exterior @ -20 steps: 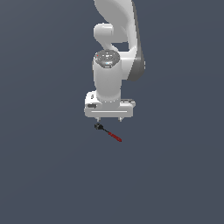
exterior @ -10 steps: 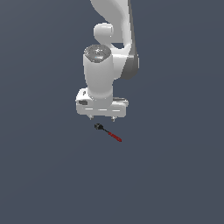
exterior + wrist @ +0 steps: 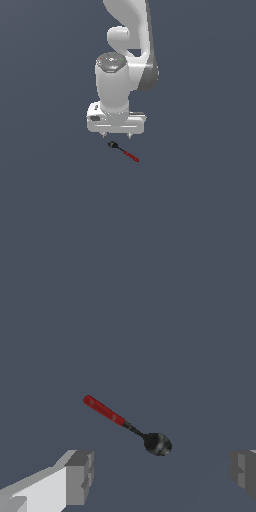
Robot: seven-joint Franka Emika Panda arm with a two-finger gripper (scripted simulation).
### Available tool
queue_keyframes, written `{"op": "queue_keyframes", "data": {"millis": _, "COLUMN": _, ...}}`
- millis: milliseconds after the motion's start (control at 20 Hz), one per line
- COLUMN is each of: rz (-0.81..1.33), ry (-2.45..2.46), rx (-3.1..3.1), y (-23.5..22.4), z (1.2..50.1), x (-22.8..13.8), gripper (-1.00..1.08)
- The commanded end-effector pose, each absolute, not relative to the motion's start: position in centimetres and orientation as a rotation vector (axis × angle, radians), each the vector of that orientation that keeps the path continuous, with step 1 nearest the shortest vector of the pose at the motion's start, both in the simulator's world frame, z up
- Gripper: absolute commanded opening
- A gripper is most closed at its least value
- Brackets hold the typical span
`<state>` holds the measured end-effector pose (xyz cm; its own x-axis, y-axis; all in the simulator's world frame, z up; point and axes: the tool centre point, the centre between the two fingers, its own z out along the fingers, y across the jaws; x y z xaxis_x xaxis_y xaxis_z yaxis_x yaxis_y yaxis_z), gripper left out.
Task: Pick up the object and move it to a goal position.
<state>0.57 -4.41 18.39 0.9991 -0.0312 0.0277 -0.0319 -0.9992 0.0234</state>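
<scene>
Your gripper hangs with jaws spread wide, nothing between them. The object, a red-handled tool with a black rounded head, lies flat on the counter just beside the fingertips, open surface all round it. Your wrist view shows the head between the two pads.

In the exterior view we see the arm cut off at the top edge. Its hand hides most of the gripper; only 2 fingertips poke out. In the wrist view one finger is clipped by the pic's edge.
</scene>
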Motion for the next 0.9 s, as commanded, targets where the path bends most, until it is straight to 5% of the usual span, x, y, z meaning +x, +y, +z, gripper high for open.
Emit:
{"op": "queue_keyframes", "data": {"millis": 0, "rz": 0.040, "ry": -0.005, "rx": 3.116, "y": -4.4, "z": 18.0, "x": 0.5, "gripper": 1.00}}
{"op": "queue_keyframes", "data": {"millis": 850, "rz": 0.008, "ry": 0.636, "rx": 3.045, "y": -4.1, "z": 13.0, "x": -0.4, "gripper": 1.00}}
